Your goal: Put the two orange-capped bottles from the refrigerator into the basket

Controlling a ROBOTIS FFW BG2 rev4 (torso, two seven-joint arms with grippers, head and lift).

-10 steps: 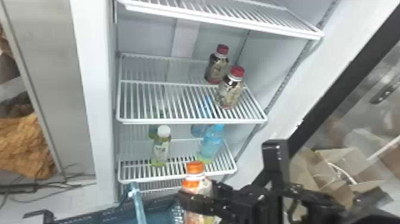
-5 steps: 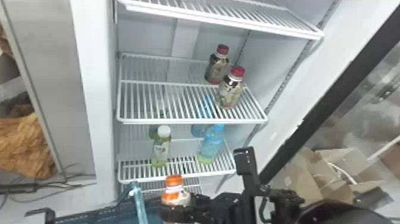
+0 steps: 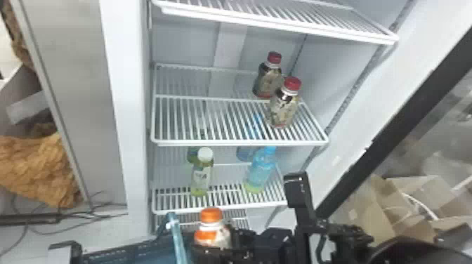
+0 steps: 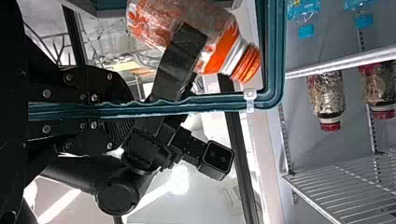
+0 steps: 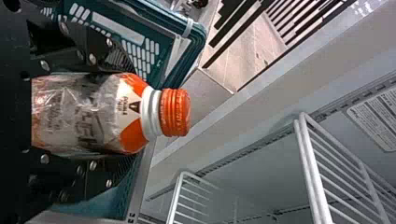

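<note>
Before the refrigerator [image 3: 182, 38], the right gripper [image 3: 224, 245] releases an orange-capped bottle [image 5: 84, 112], the left gripper [image 4: 128, 110] grasps the basket's rim [image 4: 274, 51].

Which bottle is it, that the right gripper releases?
The orange-capped bottle is in the right gripper. The red-capped bottles, white-capped bottle and blue bottle stand on shelves.

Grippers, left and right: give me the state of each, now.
Left gripper: closed on the rim of the basket.
Right gripper: opening around an orange-capped bottle.
</note>
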